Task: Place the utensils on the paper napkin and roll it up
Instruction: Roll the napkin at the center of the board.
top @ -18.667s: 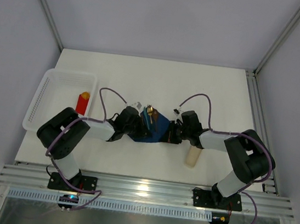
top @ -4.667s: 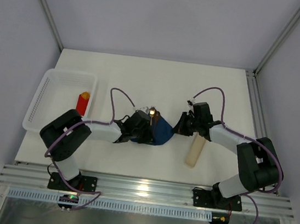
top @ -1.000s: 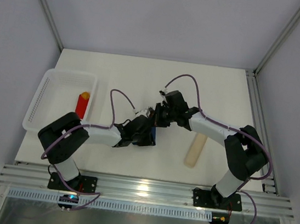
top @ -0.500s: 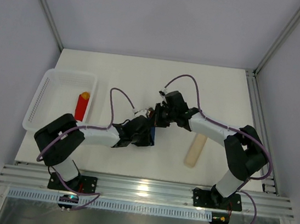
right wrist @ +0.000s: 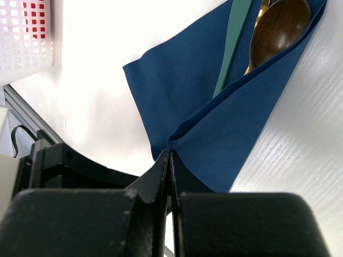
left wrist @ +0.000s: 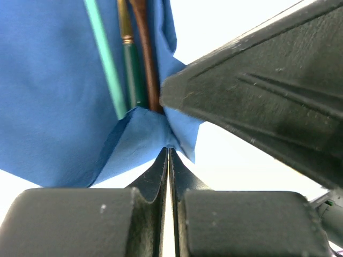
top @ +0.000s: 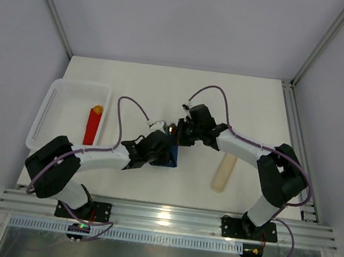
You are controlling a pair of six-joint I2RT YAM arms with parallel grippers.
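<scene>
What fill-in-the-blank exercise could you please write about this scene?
Both the left gripper and the right gripper are ____ on the napkin.
The utensils lie on the ____ napkin.
The red block sits in the white ____.
In the top view, the beige bar lies ____ of the napkin.
Missing: shut; blue; basket; right.

Navy-blue paper napkin (right wrist: 182,91); copper-brown and teal utensils (right wrist: 278,24); white basket (top: 40,117); red block (top: 91,127).

White bench (top: 245,100), matt and evenly lit, enclosed by pale grey walls (top: 187,16). Aluminium posts (top: 51,8) stand at rear corners; slotted rail (top: 166,218) fronts it.
</scene>
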